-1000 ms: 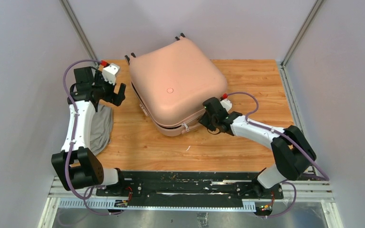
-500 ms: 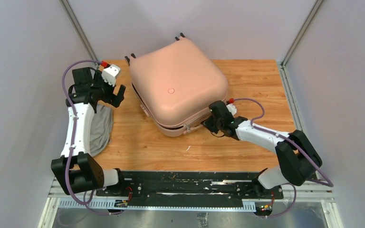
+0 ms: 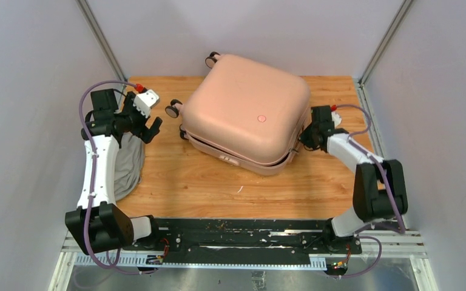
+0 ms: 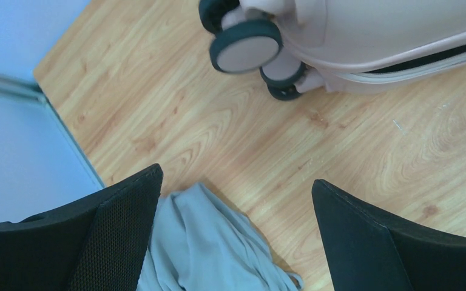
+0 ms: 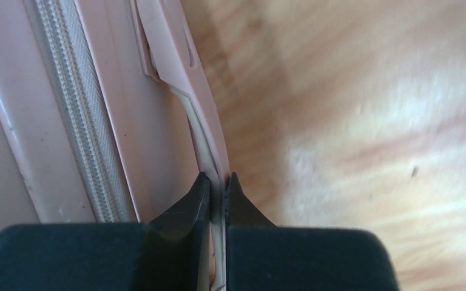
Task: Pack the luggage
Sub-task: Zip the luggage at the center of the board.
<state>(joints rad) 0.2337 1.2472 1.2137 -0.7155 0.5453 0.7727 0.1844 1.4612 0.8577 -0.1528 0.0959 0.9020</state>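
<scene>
The pale pink luggage (image 3: pixel 249 109) lies flat at the back middle of the table, its two shells together with a thin dark gap along the front seam. Its wheels (image 3: pixel 173 110) point left. My right gripper (image 3: pixel 307 136) is at its right side, shut on the thin pink side handle (image 5: pixel 185 66), which runs between the fingertips beside the zip (image 5: pixel 76 121). My left gripper (image 3: pixel 151 124) hangs open left of the wheels (image 4: pixel 246 45), over a grey cloth (image 4: pixel 200 248), with nothing between its fingers.
The grey cloth (image 3: pixel 127 163) lies bunched at the table's left edge under the left arm. Grey walls and metal posts close in the back and sides. Bare wooden tabletop (image 3: pixel 218 188) stretches in front of the luggage.
The right gripper closed on the side handle and swung right and back. The luggage slid right and turned with it, so its wheels now face left. The left arm barely moved.
</scene>
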